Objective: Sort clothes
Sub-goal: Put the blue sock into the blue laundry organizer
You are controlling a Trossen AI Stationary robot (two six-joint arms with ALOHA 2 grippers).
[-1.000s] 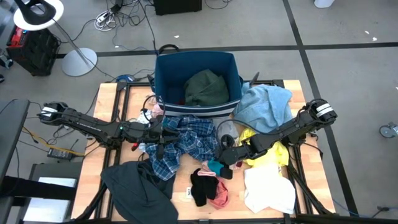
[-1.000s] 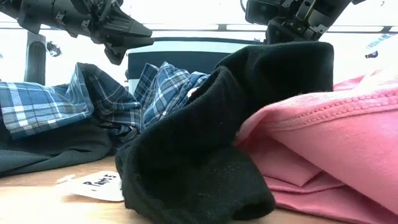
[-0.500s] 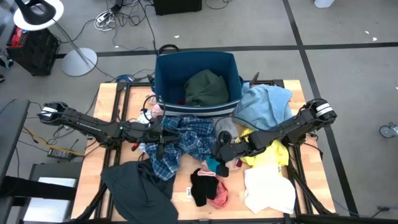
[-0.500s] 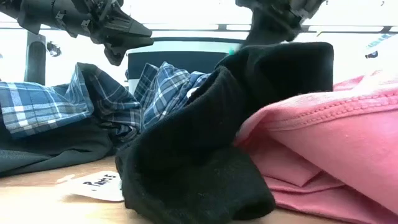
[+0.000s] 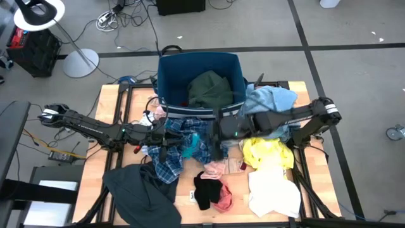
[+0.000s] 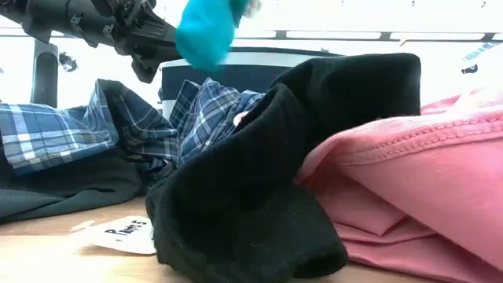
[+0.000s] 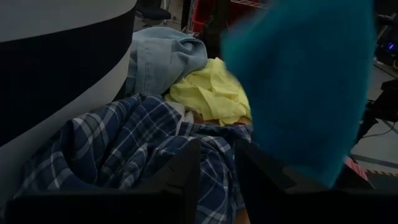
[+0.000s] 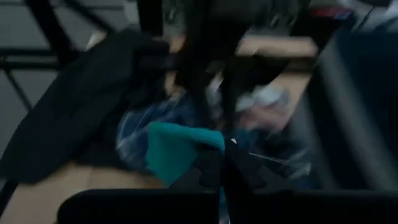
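High view: our right gripper (image 5: 212, 136) sits centre frame, clamped on a teal cloth (image 5: 192, 144) hanging over the plaid shirt (image 5: 180, 147); left gripper (image 5: 166, 138) waits left of centre, jaws part open, empty. Low view: teal cloth (image 6: 206, 31) dangles top centre, clear of the pile. Right wrist view: fingers pinched tight on it. We should keep it lifted so nothing snags, then drop it only once fully over its pile.

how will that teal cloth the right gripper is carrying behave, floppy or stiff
Probably floppy: the teal cloth hangs limp from the right gripper, pinched shut on it above the blue plaid shirt. Likely light, since one small pinch lifts it. It may swing in transit.
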